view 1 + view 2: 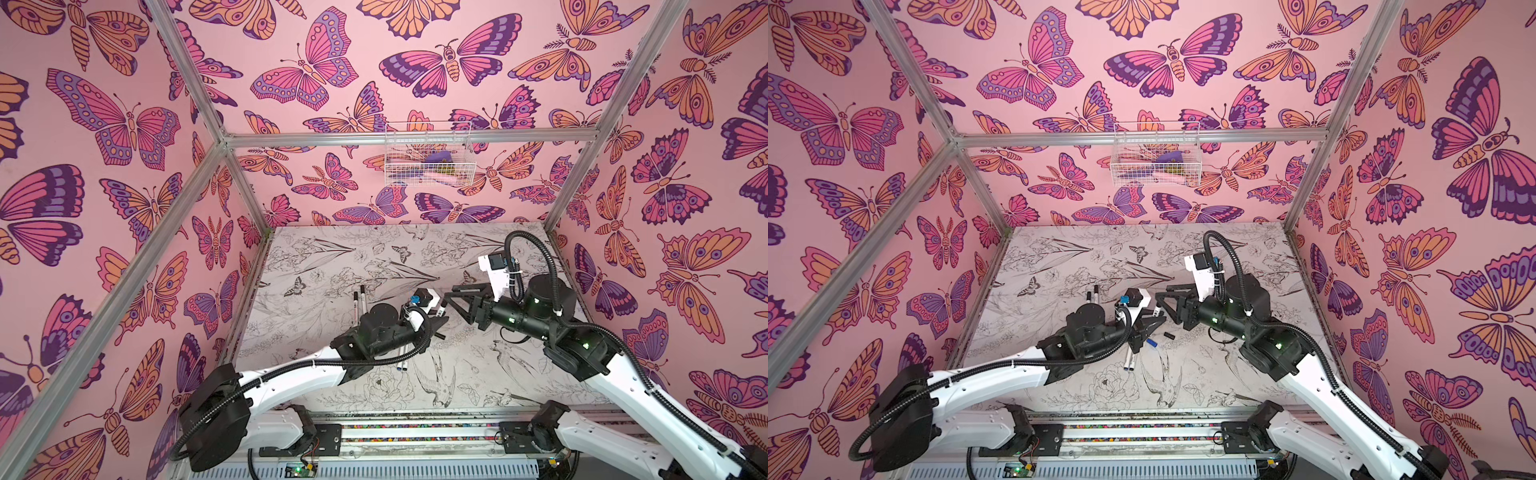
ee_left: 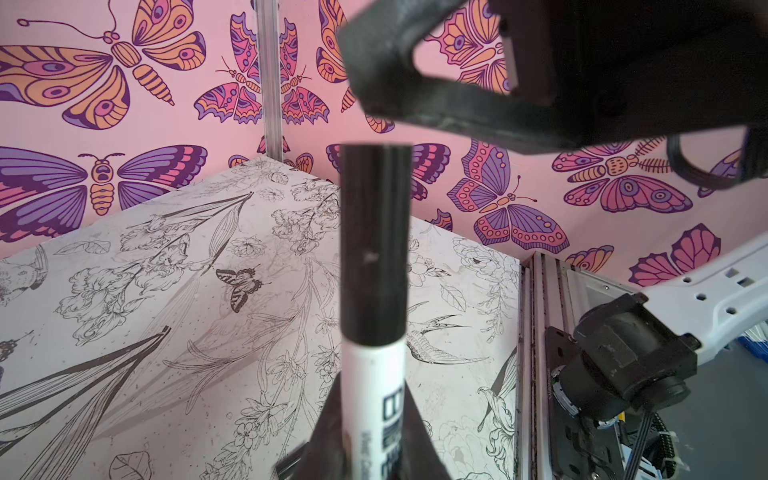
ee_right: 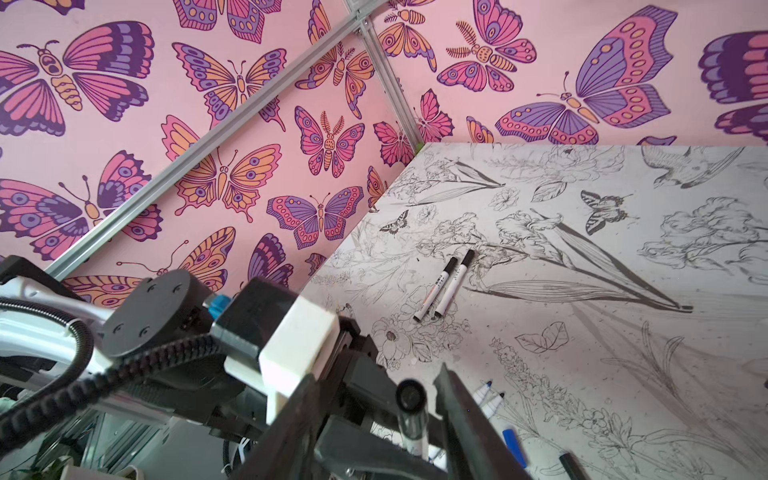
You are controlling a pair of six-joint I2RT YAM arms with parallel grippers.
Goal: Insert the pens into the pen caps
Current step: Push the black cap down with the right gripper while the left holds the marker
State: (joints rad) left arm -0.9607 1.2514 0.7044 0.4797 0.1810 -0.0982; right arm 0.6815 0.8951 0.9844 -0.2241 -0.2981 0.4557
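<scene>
My right gripper (image 1: 449, 292) sits just off my left gripper (image 1: 437, 322): tight. Under left arm (image 1: 291, 370): loose pens (image 1: 1129, 363) and caps (image 1: 1168, 335); capped pens (image 1: 358, 301) beside it. Far bench (image 1: 415, 249) open.

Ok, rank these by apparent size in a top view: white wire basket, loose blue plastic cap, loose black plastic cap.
1. white wire basket: largest by far.
2. blue plastic cap and black plastic cap: they look nearly alike, too close to rank.

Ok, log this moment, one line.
left gripper: shut on capped pen | right gripper: open, empty | table: two capped pens, two uncapped
</scene>
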